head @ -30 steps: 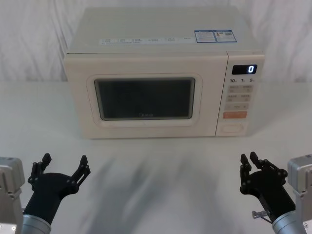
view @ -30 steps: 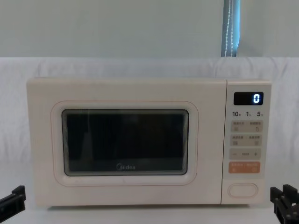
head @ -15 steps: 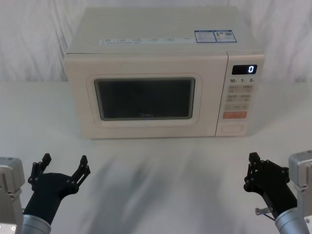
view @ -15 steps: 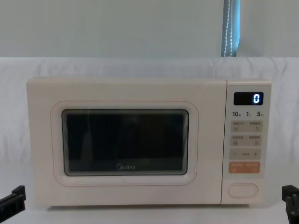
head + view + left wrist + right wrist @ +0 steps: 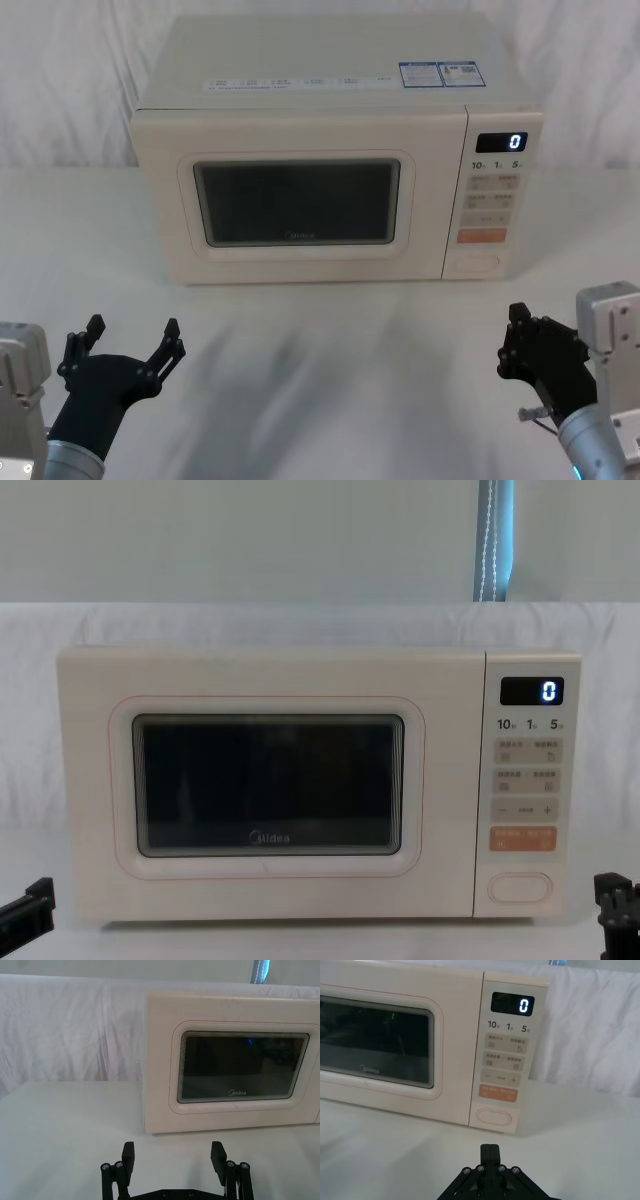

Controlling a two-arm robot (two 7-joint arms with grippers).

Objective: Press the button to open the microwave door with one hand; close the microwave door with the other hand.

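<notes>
The cream microwave stands at the back of the table with the microwave door (image 5: 300, 200) closed; its dark window and Midea logo face me. The button (image 5: 476, 264) is the wide cream pill at the bottom of the control panel, also clear in the right wrist view (image 5: 493, 1117) and the chest view (image 5: 520, 887). My right gripper (image 5: 517, 315) hovers low in front of the panel, short of the button, fingers pressed together (image 5: 490, 1149). My left gripper (image 5: 133, 326) waits near the table's front left, open and holding nothing (image 5: 173, 1156), facing the door (image 5: 240, 1067).
The control panel (image 5: 494, 195) carries a display reading 0, small pale keys and an orange key (image 5: 482, 236) just above the button. A white cloth hangs behind the table (image 5: 320, 340). Bare tabletop lies between both grippers and the microwave.
The right gripper's fingers have come together from slightly apart, and the hand has turned and edged toward the panel. The left gripper and the door have not moved.
</notes>
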